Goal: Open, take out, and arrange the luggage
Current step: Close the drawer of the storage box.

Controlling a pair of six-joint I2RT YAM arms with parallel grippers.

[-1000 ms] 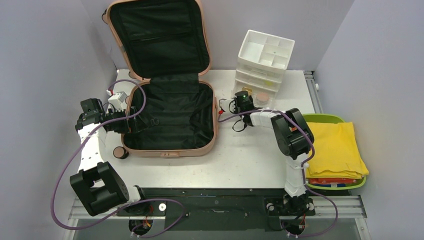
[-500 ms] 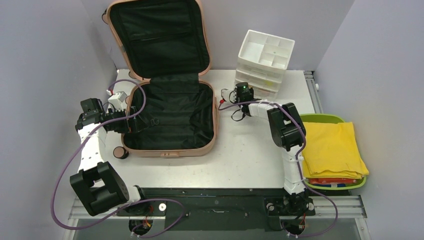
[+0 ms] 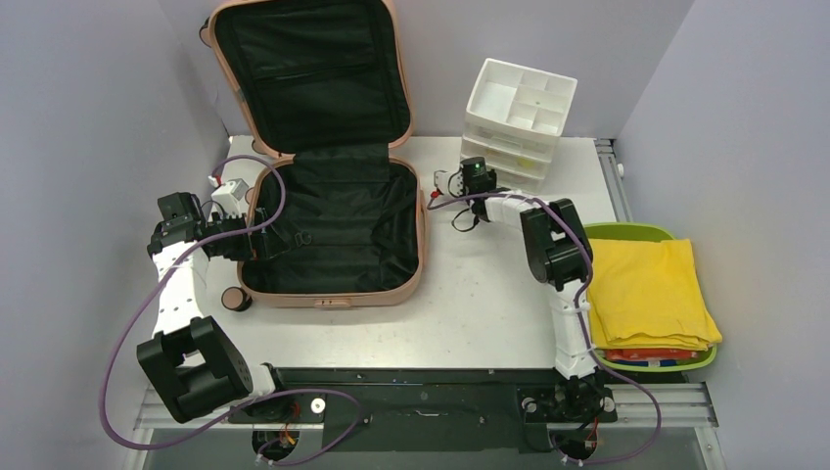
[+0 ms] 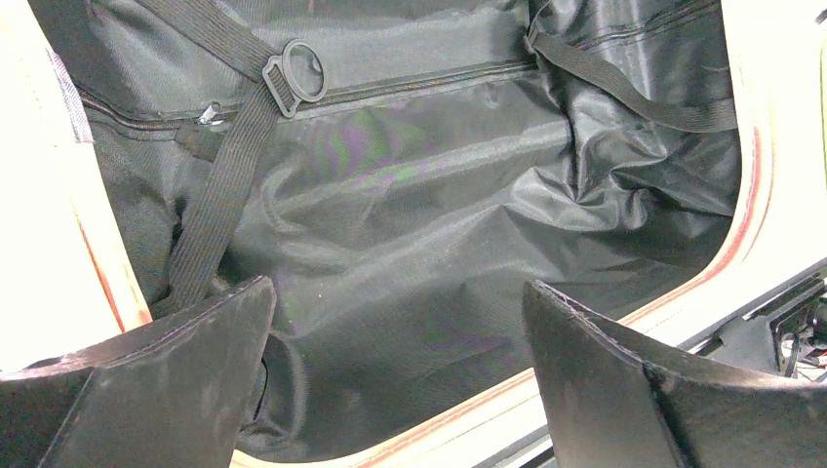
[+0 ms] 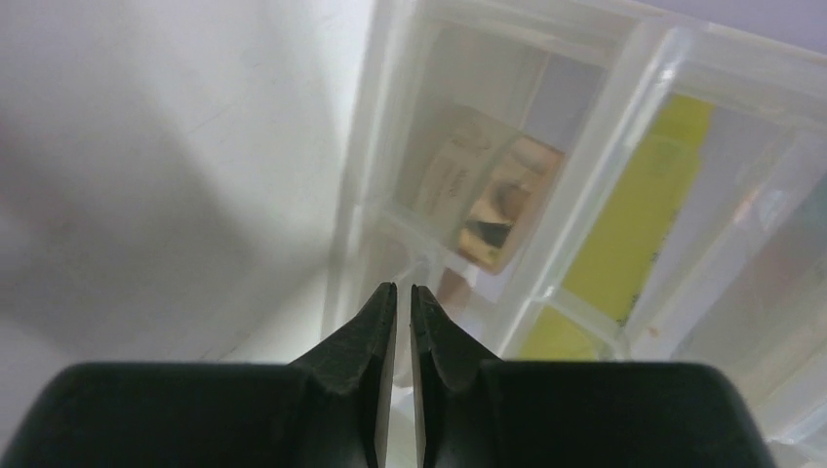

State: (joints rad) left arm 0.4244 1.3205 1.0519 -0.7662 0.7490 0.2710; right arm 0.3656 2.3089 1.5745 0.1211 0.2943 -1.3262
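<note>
Nearest on the right, a lime-green tray [image 3: 634,231] holds folded yellow cloth [image 3: 654,289]. The luggage [image 3: 333,297] lies open on the white worktop [image 3: 480,304], left of centre, its black-lined base flat and its lid [image 3: 313,69] propped upright at the back. The left hand [image 4: 398,292] hangs over the base's left rim, fingers spread wide, holding nothing, facing a strap with a buckle [image 4: 297,70]. The right hand [image 5: 402,289], all but closed and empty, points at the clear drawers of the white organizer [image 3: 519,108] at the far right
</note>
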